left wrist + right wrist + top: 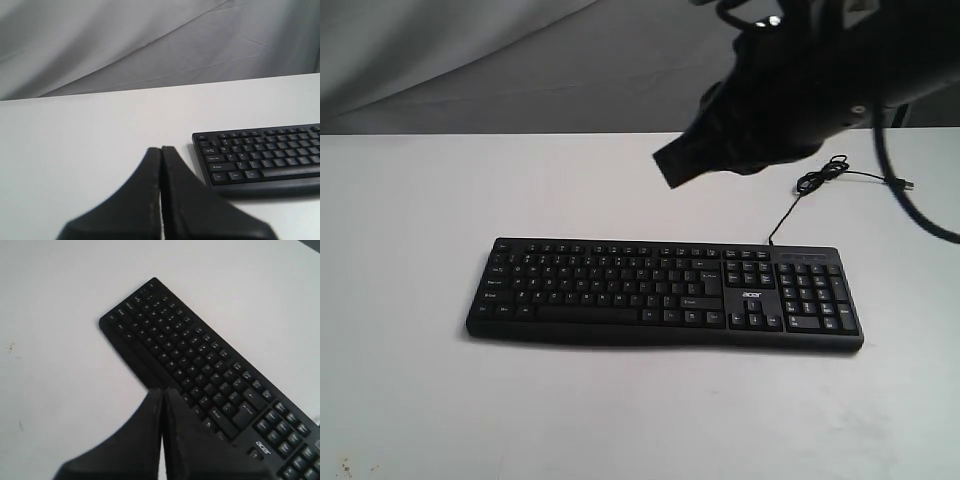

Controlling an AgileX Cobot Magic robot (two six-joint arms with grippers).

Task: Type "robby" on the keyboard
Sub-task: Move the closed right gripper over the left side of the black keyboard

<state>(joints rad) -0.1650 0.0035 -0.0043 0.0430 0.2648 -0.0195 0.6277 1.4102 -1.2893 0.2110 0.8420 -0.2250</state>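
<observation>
The black keyboard [665,292] with a number pad and a white "acer" logo lies flat on the white table, its thin cable [807,190] curling off behind its right end. My right gripper [668,168] hangs shut and empty in the air above and behind the keyboard's middle. In the right wrist view its closed tips [163,391] sit over the keyboard's [210,372] near edge. The left gripper [161,149] is shut on nothing, out to the left of the keyboard's [260,157] left end; it is out of sight in the exterior view.
The white table [410,200] carries only the keyboard and its cable. A grey cloth backdrop [500,60] hangs behind the table. Thick black arm cables [910,200] loop down at the right.
</observation>
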